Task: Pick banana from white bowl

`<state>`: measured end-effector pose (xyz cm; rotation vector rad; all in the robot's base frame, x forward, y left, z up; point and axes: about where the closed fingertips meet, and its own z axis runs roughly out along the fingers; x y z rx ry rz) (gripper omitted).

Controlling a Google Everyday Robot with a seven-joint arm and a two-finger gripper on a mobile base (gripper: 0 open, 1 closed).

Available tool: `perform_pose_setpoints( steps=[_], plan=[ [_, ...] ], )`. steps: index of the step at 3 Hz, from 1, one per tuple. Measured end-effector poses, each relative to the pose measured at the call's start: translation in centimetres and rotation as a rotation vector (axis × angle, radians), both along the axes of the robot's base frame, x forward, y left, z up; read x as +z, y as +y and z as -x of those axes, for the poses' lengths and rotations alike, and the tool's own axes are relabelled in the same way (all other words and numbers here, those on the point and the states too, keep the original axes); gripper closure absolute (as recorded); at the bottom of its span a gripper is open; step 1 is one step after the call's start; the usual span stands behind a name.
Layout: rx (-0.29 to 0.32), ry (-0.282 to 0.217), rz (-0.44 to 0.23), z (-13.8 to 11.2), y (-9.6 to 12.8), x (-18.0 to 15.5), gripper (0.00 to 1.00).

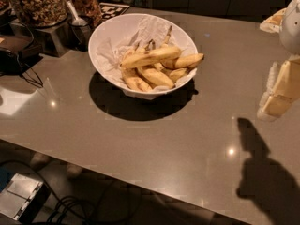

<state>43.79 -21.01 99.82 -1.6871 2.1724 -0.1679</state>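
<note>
The gripper [276,96] hovers well right of the white bowl [104,34]; I cannot tell its jaws' state. Best to grip the top banana [151,56] mid-length.

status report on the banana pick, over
Hand far right over the table, well apart from white bowl. Banana atop the pile, untouched. Shorter bananas crowd under it.

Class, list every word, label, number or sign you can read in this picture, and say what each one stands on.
No words or numbers can be read anywhere.
On the square marker behind the white bowl: a black-and-white pattern only, no letters.
On the glass jar of nuts: no legible label.
On the banana: no sticker visible.
On the pincer, at the right edge above the table: no marking to read.
</note>
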Motion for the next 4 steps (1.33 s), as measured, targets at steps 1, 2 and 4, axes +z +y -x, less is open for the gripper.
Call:
perform_pose_setpoints(
  steps=[1, 2, 4],
  plan=[
    [0.000, 0.000, 0.000, 0.0, 0.0, 0.0, 0.00],
    [0.007, -0.008, 0.023, -0.5, 1.2, 0.3, 0.00],
    [0.159, 0.010, 0.095, -5.4, 7.3, 1.9, 0.00]
  ],
)
